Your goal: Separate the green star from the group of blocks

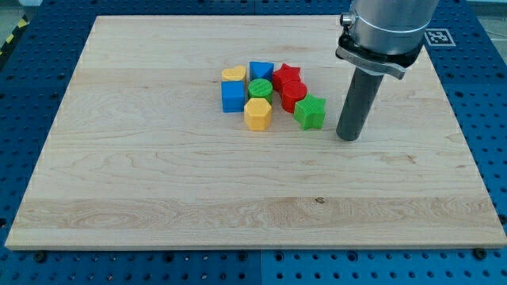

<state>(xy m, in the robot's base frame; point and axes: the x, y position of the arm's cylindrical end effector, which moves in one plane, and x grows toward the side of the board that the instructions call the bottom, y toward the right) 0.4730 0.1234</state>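
The green star (310, 112) lies at the right end of a tight group of blocks on the wooden board (158, 174), touching the red round block (293, 94). The group also holds a red star (287, 77), a blue block (261, 71), a green round block (260, 88), a yellow hexagon (257, 114), a blue cube (233, 96) and a yellow heart (233, 74). My tip (348, 137) stands on the board just to the right of the green star, a small gap apart from it.
The board lies on a blue perforated table (32, 71). A black-and-white marker tag (437, 36) sits past the board's top right corner. The arm's grey body (388, 28) rises above the rod at the view's top right.
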